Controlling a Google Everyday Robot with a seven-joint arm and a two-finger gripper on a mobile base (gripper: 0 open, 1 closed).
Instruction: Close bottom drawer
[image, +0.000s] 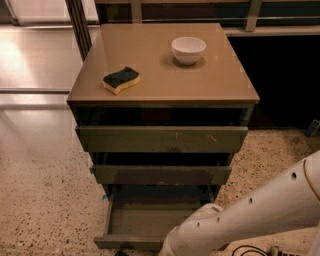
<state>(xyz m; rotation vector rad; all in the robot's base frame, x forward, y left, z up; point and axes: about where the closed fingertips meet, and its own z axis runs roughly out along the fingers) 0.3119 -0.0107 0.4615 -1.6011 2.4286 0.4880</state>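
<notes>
Camera view, arm slanting low before open bottom drawer, gripper off-frame, state untellable

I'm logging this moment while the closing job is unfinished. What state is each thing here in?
bottom drawer: pulled out, tray bare.
middle drawer: pushed in.
top drawer: pushed in.
bowl: upright, looks empty.
sponge: lying flat, dark side up.
arm: reaching toward the bottom drawer's front edge.
gripper: out of sight past the arm's end, at the picture's lower edge.
</notes>
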